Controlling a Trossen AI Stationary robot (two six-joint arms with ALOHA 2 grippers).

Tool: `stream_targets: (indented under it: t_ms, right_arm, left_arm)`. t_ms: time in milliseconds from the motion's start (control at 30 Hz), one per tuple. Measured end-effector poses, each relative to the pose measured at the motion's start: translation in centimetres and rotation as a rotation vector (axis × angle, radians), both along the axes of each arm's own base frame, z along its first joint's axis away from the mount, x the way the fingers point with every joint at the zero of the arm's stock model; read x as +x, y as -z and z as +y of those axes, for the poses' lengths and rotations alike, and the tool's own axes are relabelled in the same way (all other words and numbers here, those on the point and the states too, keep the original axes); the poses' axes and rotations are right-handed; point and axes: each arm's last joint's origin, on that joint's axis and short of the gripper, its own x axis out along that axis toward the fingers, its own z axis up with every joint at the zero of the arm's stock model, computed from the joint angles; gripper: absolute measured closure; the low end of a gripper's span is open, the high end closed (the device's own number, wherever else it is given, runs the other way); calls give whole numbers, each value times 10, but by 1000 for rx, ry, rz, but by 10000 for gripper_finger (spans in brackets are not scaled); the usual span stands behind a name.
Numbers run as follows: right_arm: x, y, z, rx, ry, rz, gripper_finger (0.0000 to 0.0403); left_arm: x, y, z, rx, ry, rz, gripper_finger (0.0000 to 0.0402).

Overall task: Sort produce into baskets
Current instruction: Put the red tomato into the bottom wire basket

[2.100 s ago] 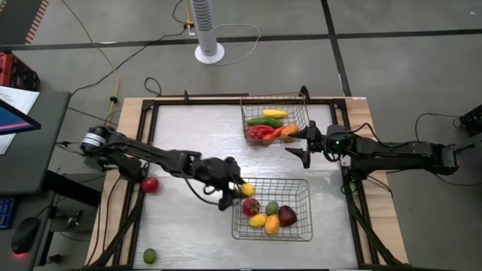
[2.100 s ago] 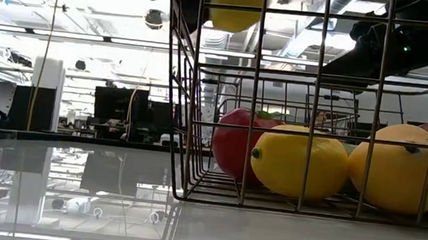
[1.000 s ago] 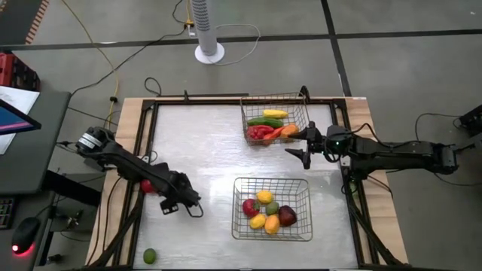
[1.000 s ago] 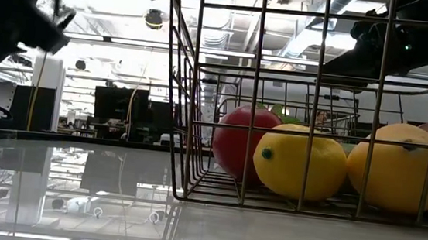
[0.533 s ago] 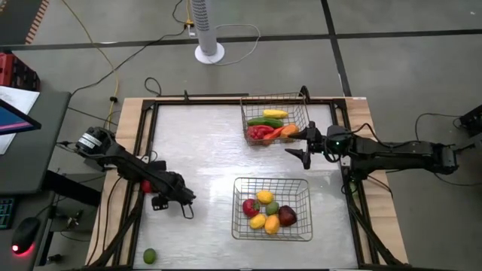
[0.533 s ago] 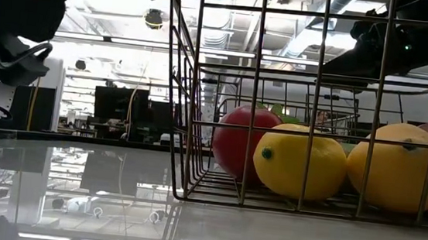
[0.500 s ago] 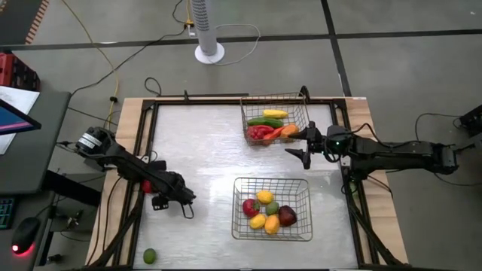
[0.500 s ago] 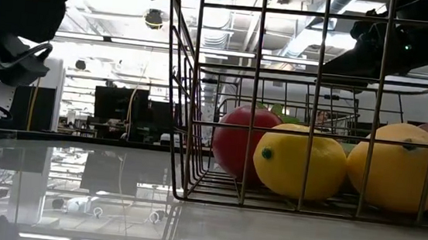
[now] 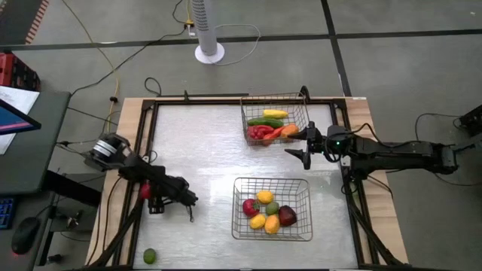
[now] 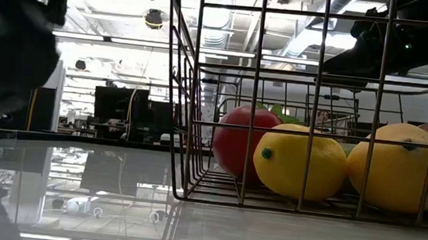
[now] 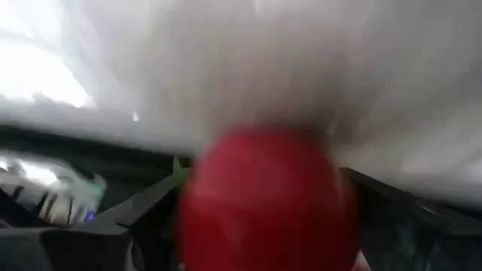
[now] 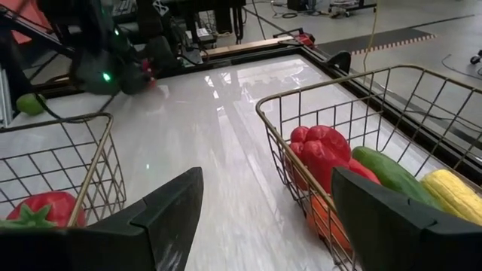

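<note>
Produce remains unsorted on the left of the bench: a round red plastic toy fruit (image 9: 144,190) lies at the bench's 9 o'clock edge, and the left pincer (image 9: 160,202) has swung back from the near basket to sit right over it, the fruit filling the left wrist view (image 11: 265,202) between the dark fingers; whether those fingers have closed on it I cannot tell. Two seconds ago that pincer carried a yellow piece above the near silver wire-mesh basket (image 9: 272,235); that piece now rests inside with the other round fruits, so the drop looks done and this red fruit is probably the next pick. Outward at 7 o'clock, a small round green toy fruit (image 9: 149,256) waits near the bench's front corner. At 3 o'clock the right pincer (image 9: 302,146) hangs idle with its fingers spread and nothing between them, beside the far silver wire-mesh basket (image 9: 276,98) holding long pieces. The bench (image 9: 203,150) between red fruit and near basket looks unobstructed; the basket's tall wire wall is the one thing the carry must clear.
</note>
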Motion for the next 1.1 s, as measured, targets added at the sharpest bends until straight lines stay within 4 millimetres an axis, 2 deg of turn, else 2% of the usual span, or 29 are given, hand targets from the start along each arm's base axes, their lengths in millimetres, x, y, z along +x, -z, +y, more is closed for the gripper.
stream_targets:
  t_ms: [133,233,333,433,600,767,867,967,1100]
  right_arm:
    - [0,-1,0,-3,-1,-5,88]
    - [0,-1,0,-4,-1,-7,88]
    - [0,-1,0,-4,-1,-7,88]
    - [0,-1,0,-4,-1,-9,88]
    - [0,-1,0,-5,-1,-14,88]
    - [0,-1,0,4,-4,-15,88]
    - [0,-1,0,4,-6,-15,88]
    - [0,-1,0,4,-6,-15,88]
    - [0,-1,0,4,-6,-14,88]
  left_arm:
    - [-1,11,-2,-67,7,121,102]
    - [0,14,-2,-65,21,156,123]
    - [7,10,-4,-66,20,127,145]
    - [21,-1,-5,-51,6,64,147]
    - [57,-44,-5,31,-16,-200,136]
    - [89,-108,-2,156,-74,-518,134]
    - [107,-137,-5,159,-96,-707,136]
    - [130,-156,-12,84,-66,-943,136]
    - [161,-167,-21,-27,-9,-1220,136]
